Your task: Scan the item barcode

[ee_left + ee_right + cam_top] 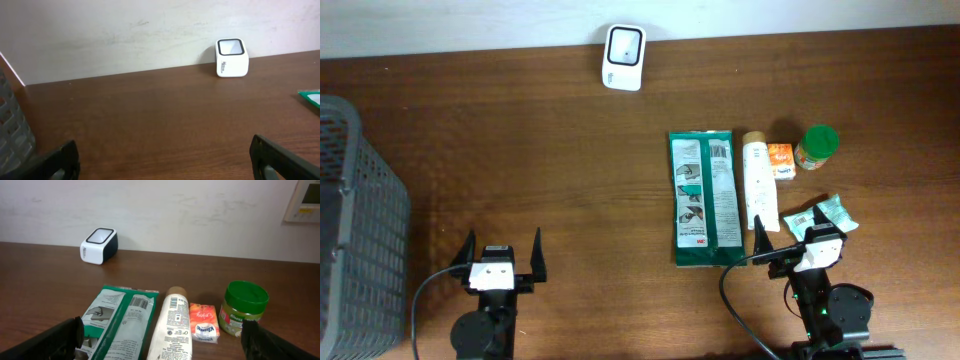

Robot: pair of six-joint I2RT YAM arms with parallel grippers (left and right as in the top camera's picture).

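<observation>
- The left gripper (pixel 504 245) stands near the front edge of the table (pixel 520 130) with its jaws wide apart, holding nothing, bare wood between its fingers.
- The right gripper (pixel 798 236) is likewise spread wide and empty, near the front edge toward the right.
- A white barcode scanner (pixel 623 57) sits at the far edge near its middle, window facing up.
- The items lie right of centre, side by side:
  - a green packet (pixel 705 198), its barcode showing near the far end
  - a white tube (pixel 758 182)
  - a small orange pack (pixel 781 160)
  - an upright green-lidded jar (pixel 817 147)
- A small green-and-white sachet (pixel 832 212) lies just beside the right gripper, partly hidden by it.
- A grey mesh basket (pixel 360 230) stands at the left edge.
</observation>
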